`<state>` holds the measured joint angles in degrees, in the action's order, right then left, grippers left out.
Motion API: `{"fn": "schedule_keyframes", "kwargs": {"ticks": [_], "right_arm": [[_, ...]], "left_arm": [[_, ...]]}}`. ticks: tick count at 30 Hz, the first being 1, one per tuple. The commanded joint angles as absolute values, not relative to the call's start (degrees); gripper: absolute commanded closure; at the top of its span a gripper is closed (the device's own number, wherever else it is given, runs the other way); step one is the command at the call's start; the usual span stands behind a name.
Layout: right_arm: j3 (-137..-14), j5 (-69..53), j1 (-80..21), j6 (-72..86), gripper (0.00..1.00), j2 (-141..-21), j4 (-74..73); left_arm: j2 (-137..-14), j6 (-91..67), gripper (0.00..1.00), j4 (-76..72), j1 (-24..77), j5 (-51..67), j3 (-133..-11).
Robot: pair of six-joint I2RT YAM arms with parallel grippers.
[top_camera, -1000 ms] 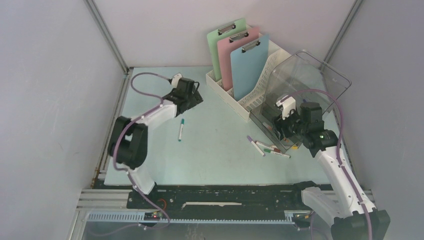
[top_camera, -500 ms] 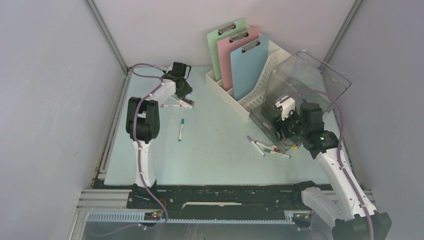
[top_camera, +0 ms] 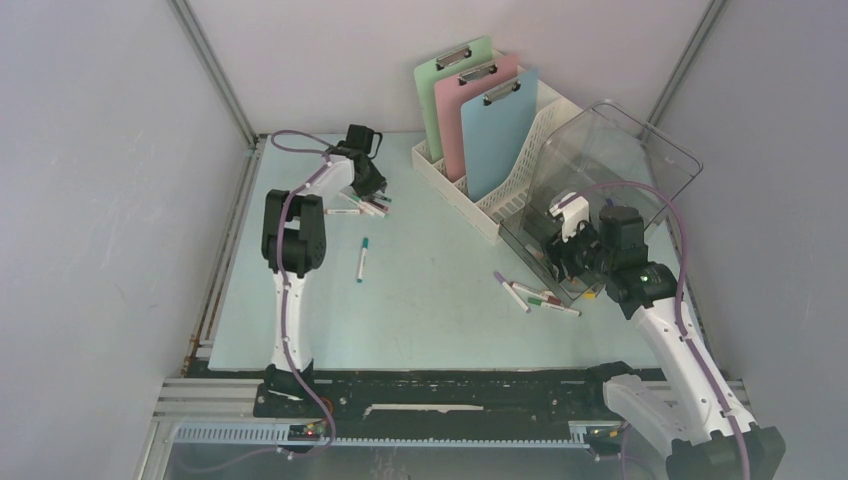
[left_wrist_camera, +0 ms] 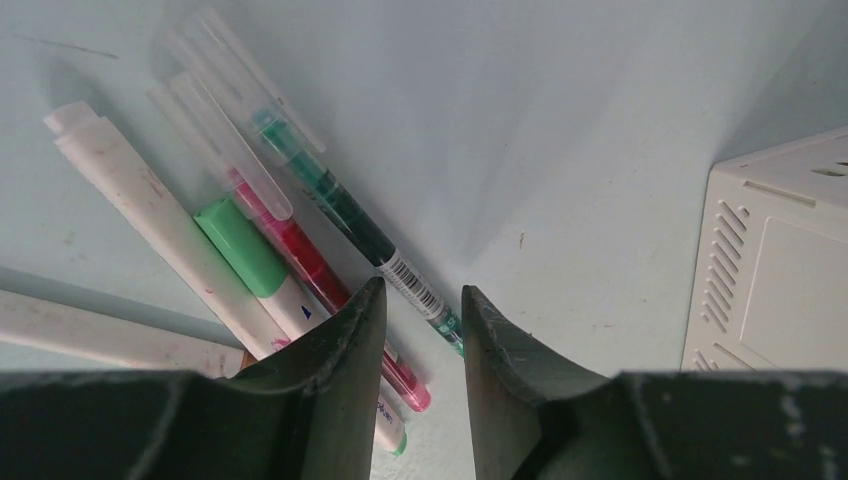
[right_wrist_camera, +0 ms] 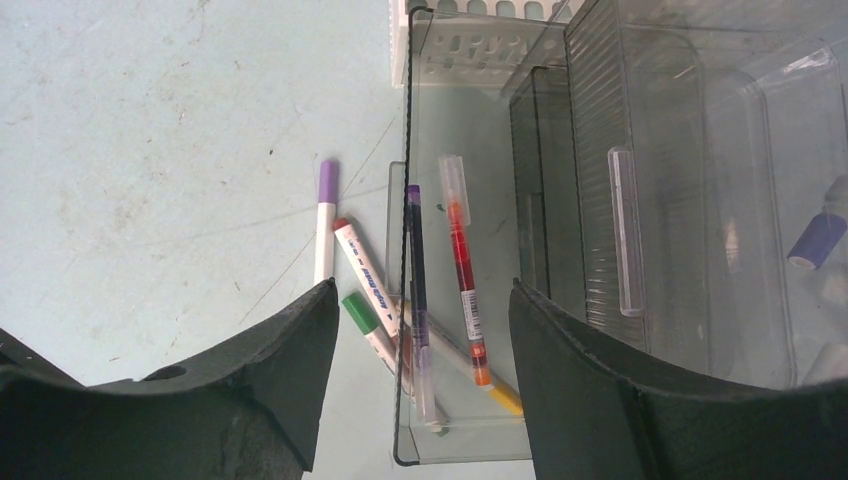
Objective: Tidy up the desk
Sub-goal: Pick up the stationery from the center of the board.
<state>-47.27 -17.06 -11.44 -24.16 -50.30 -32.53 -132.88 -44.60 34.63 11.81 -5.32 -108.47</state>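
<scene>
Near side: right gripper (right_wrist_camera: 422, 300) hanging spread wide, empty, over the clear tray (right_wrist_camera: 470, 120) holding at least three pens (right_wrist_camera: 462, 280); three markers (right_wrist_camera: 325, 230) lying beside it on the desk (right_wrist_camera: 150, 150), which is running under everything. Far left, left gripper (left_wrist_camera: 423, 290) straddling a green pen (left_wrist_camera: 345, 210) among about five, pinch unclear. Rack (top_camera: 458, 197) at back holding three clipboards (top_camera: 497, 135).

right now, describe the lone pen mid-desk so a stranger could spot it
On the pale mint desk, look left of the white file rack. A white pen with a teal cap lies alone there; neighbouring pens lie in clusters.
</scene>
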Motion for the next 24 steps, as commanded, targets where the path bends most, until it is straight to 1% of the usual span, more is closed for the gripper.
{"fn": "schedule_keyframes", "kwargs": {"ticks": [1,9,13,24], "right_arm": [[-47.43,-17.24,-12.2,-24.92,0.29,-49.38,-32.69],[-47.46,-16.71,-12.9,-25.07,0.29,-49.22,-32.56],[-47.57,-16.53,-13.09,-25.1,0.29,-49.22,-32.86],[-47.82,-16.34,-13.27,-25.14,0.29,-48.42,-32.93]], "left_arm": [[-133.87,-45.13,0.6,37.54,11.41,-4.93,-111.92],[-137.74,-44.83,0.6,45.36,11.42,-3.43,-117.71],[-138.2,-43.92,0.61,46.01,11.36,-2.86,-117.92],[-136.52,-39.48,0.71,45.79,12.31,1.64,-115.29]]}}
